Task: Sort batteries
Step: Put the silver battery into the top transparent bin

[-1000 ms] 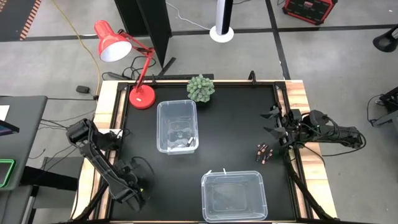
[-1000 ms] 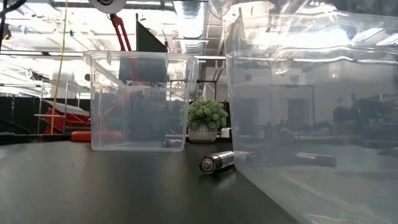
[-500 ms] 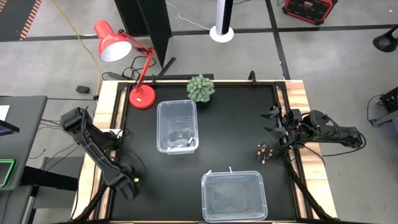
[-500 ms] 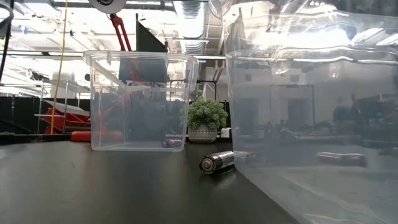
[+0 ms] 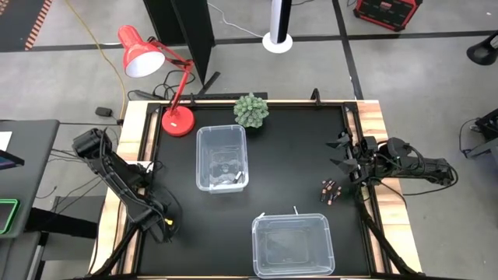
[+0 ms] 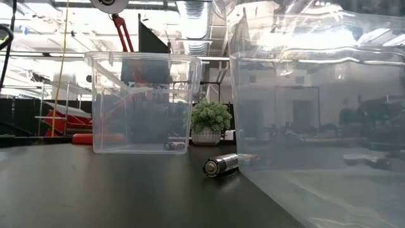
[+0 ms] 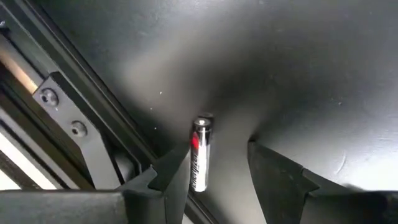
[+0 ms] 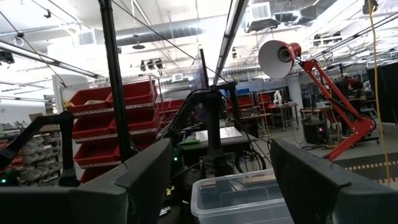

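Observation:
My left gripper points down at the table's near left corner, open. In the left wrist view a silver battery with a red mark lies on the black table between the fingers of that gripper, close to one finger. Dark copper-ended batteries lie clustered near the right edge. One battery lies by the near bin's far left corner. Another lies along that bin's far wall. The far bin holds a few batteries. My right gripper waits open at the right edge. My left gripper comes from above with its fingers along the silver battery's length. One finger stands right beside the battery's long side. Whether it touches the battery I cannot tell. The battery lies flat on the table.
A red desk lamp and a small potted plant stand at the far edge. The table's metal frame rail runs close beside my left gripper. Bare black table lies between the two bins and the left arm.
My left gripper has come down toward the table at the near left corner, and its wrist has rolled. The battery behind the near bin has rolled along the bin's far wall toward the table's right edge.

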`<state>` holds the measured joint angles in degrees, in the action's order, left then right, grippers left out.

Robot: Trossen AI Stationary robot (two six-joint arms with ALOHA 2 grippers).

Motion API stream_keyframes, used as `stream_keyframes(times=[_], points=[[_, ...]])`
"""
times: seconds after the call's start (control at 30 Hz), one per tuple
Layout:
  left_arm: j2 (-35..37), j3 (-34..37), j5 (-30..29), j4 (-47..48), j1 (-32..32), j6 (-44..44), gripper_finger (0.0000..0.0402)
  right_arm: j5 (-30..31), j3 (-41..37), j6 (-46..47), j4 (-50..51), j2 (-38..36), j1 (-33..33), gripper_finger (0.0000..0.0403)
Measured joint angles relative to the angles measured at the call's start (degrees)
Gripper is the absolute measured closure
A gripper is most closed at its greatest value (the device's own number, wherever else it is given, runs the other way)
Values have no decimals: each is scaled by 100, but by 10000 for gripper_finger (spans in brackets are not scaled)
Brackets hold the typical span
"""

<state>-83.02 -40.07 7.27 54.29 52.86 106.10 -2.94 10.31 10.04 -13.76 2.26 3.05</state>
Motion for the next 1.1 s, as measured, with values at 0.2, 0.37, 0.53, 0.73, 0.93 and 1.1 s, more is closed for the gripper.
stream_keyframes(times=[0.2,0.37,0.53,0.73,0.93,1.1], points=[[3,71,40,-50,0,-11,246,0,0,0,0,0,0,111],[-2,76,48,-134,0,-37,254,0,0,-1,0,-2,0,111],[-9,80,46,-212,0,-105,295,0,0,0,0,0,0,111],[-11,82,32,-311,0,-230,360,2,0,0,0,0,0,111],[-11,87,-30,-338,0,-477,388,0,0,-1,0,-1,0,111],[-14,80,-51,-348,2,-685,388,0,0,0,0,0,0,111]])
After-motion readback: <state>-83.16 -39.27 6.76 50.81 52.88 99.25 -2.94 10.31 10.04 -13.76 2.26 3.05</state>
